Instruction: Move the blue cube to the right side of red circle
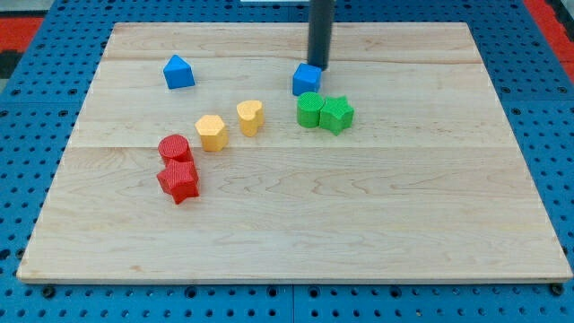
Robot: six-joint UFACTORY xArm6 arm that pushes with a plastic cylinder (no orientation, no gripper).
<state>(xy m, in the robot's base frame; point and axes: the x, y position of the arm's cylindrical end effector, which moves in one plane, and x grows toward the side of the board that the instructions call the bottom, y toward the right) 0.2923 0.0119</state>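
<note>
The blue cube sits on the wooden board above the middle, touching the green blocks below it. My tip is at the cube's upper right edge, touching or nearly touching it. The red circle lies at the left of middle, with a red star touching it just below. The cube is far to the right of and above the red circle.
A blue triangular block lies at the upper left. A yellow hexagon and a yellow heart-like block lie between the red circle and cube. A green circle and green star sit below the cube.
</note>
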